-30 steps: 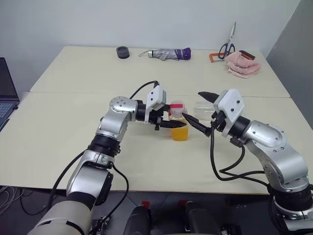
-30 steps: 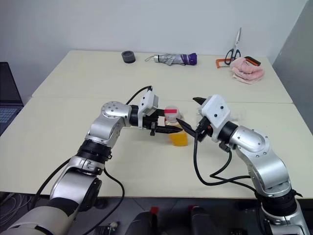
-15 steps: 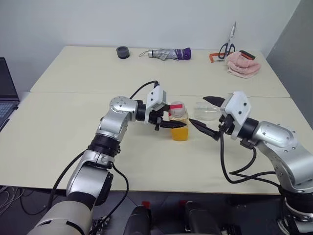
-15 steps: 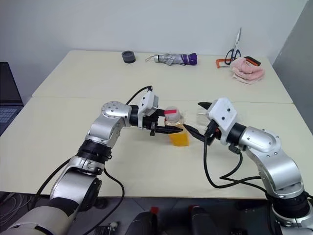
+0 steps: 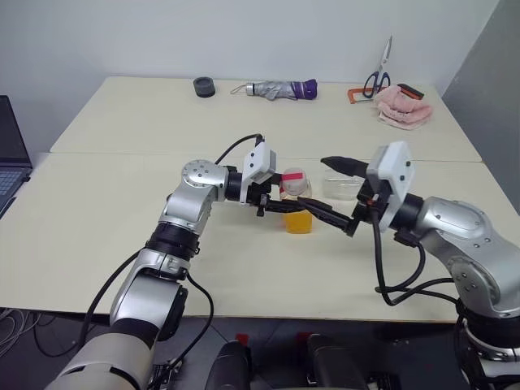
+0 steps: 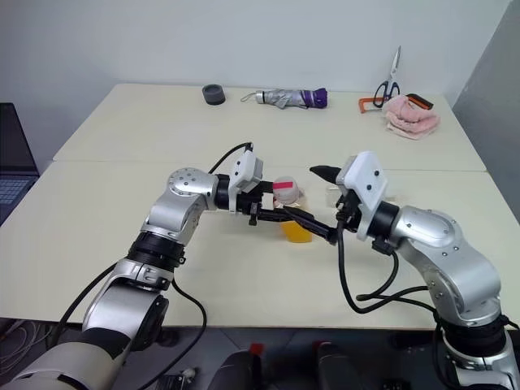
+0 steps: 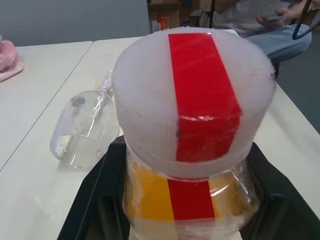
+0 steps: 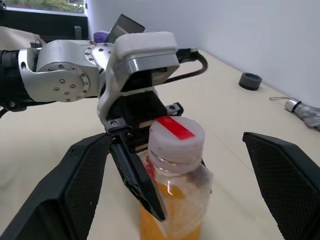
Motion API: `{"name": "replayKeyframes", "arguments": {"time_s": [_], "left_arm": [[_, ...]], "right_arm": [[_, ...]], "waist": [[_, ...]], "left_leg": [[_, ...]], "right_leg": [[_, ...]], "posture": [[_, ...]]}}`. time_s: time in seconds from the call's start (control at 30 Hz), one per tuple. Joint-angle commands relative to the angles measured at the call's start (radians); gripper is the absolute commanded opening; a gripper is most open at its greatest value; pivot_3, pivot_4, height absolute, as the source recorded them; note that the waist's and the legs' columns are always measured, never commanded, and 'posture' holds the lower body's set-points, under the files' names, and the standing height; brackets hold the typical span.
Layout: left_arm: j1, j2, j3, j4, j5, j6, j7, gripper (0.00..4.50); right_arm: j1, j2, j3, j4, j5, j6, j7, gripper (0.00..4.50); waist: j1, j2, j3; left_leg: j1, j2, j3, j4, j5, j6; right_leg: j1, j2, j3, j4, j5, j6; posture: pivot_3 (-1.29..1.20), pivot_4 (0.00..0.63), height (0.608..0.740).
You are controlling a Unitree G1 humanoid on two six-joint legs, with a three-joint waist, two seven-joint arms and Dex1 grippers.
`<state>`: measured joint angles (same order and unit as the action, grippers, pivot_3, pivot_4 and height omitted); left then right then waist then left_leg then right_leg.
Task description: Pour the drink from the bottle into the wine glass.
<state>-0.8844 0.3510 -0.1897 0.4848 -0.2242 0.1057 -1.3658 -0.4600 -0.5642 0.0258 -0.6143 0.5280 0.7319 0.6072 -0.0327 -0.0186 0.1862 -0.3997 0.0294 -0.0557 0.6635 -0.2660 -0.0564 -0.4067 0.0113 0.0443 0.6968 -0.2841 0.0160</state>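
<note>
- The table (image 5: 122, 203) carries everything; the bottle (image 5: 296, 203) stands upright near its middle, the cap (image 8: 176, 135) not yet off.
- My left gripper (image 5: 284, 207) is clamped around the bottle just under the cap. The thin plastic will likely give if I squeeze harder, so the stiffer shoulder seems the place to hold.
- My right gripper (image 5: 335, 195) hangs spread wide just short of the cap, gripping nothing.
- The wine glass (image 7: 82, 132) lies on its side just beyond the bottle: light, brittle, prone to rolling. I'd take it by the stem.
- The drink (image 8: 167, 217) fills only the lower part, so there's little weight.
</note>
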Motion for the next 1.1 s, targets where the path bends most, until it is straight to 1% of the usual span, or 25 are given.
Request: {"name": "replayKeyframes", "arguments": {"time_s": [0.03,0.27,0.57,0.63,0.67,0.7,0.77,0.8,0.83,0.87,1.03,1.1], "left_arm": [[-0.029,0.004,0.007,-0.008,-0.004,-0.003,-0.006,2.16],[-0.029,0.001,0.006,-0.005,-0.002,-0.007,-0.006,2.16],[-0.026,-0.002,0.003,-0.005,0.001,-0.01,-0.005,2.16],[-0.025,-0.002,0.002,-0.006,0.001,-0.01,-0.004,2.16],[-0.025,-0.003,0.002,-0.006,0.001,-0.01,-0.004,2.16],[-0.024,-0.003,0.002,-0.006,0.001,-0.01,-0.004,2.16],[-0.024,-0.004,0.002,-0.006,0.001,-0.011,-0.003,2.16],[-0.024,-0.004,0.002,-0.006,0.001,-0.011,-0.003,2.16],[-0.024,-0.004,0.002,-0.007,0.001,-0.011,-0.003,2.16],[-0.023,-0.004,0.002,-0.007,0.001,-0.011,-0.002,2.16],[-0.021,-0.006,0.003,-0.007,0.001,-0.011,0.0,2.16],[-0.017,-0.005,0.004,-0.011,0.0,-0.01,0.003,2.16]], "right_arm": [[-0.052,0.02,0.029,0.023,-0.019,-0.01,-0.013,4.5],[-0.102,0.044,0.089,0.107,-0.063,-0.039,0.006,4.5],[-0.147,0.081,0.116,0.177,-0.084,-0.056,0.02,4.5],[-0.15,0.089,0.114,0.184,-0.084,-0.055,0.019,4.14],[-0.15,0.09,0.115,0.186,-0.085,-0.055,0.019,3.88],[-0.151,0.091,0.117,0.187,-0.086,-0.055,0.021,3.57],[-0.151,0.092,0.119,0.189,-0.09,-0.055,0.024,2.81],[-0.15,0.093,0.119,0.189,-0.09,-0.056,0.026,2.51],[-0.15,0.095,0.118,0.188,-0.092,-0.057,0.027,2.08],[-0.149,0.097,0.117,0.187,-0.092,-0.059,0.028,1.84],[-0.134,0.114,0.099,0.177,-0.084,-0.099,0.037,1.85],[-0.112,0.131,0.076,0.17,-0.081,-0.152,0.038,1.85]], "waist": [[0.0,0.0,0.0],[0.0,0.0,0.0],[0.0,0.0,0.0],[0.0,0.0,0.0],[0.0,0.0,0.0],[0.0,0.0,0.0],[0.0,0.0,0.0],[0.0,0.0,0.0],[0.0,0.0,0.0],[0.0,0.0,0.0],[0.0,0.0,0.0],[0.0,0.0,0.0]], "left_leg": [[0.0,0.0,0.0,0.0,0.0,0.0],[0.0,0.0,0.0,0.0,0.0,0.0],[0.0,0.0,0.0,0.0,0.0,0.0],[0.0,0.0,0.0,0.0,0.0,0.0],[0.0,0.0,0.0,0.0,0.0,0.0],[0.0,0.0,0.0,0.0,0.0,0.0],[0.0,0.0,0.0,0.0,0.0,0.0],[0.0,0.0,0.0,0.0,0.0,0.0],[0.0,0.0,0.0,0.0,0.0,0.0],[0.0,0.0,0.0,0.0,0.0,0.0],[0.0,0.0,0.0,0.0,0.0,0.0],[0.0,0.0,0.0,0.0,0.0,0.0]], "right_leg": [[0.0,0.0,0.0,0.0,0.0,0.0],[0.0,0.0,0.0,0.0,0.0,0.0],[0.0,0.0,0.0,0.0,0.0,0.0],[0.0,0.0,0.0,0.0,0.0,0.0],[0.0,0.0,0.0,0.0,0.0,0.0],[0.0,0.0,0.0,0.0,0.0,0.0],[0.0,0.0,0.0,0.0,0.0,0.0],[0.0,0.0,0.0,0.0,0.0,0.0],[0.0,0.0,0.0,0.0,0.0,0.0],[0.0,0.0,0.0,0.0,0.0,0.0],[0.0,0.0,0.0,0.0,0.0,0.0],[0.0,0.0,0.0,0.0,0.0,0.0]], "posture": [[0.0,0.15,0.74],[0.0,0.15,0.74],[0.0,0.15,0.74],[0.0,0.15,0.74],[0.0,0.15,0.74],[0.0,0.15,0.74],[0.0,0.15,0.74],[0.0,0.15,0.74],[0.0,0.15,0.74],[0.0,0.15,0.74],[0.0,0.15,0.74],[0.0,0.15,0.74]]}}
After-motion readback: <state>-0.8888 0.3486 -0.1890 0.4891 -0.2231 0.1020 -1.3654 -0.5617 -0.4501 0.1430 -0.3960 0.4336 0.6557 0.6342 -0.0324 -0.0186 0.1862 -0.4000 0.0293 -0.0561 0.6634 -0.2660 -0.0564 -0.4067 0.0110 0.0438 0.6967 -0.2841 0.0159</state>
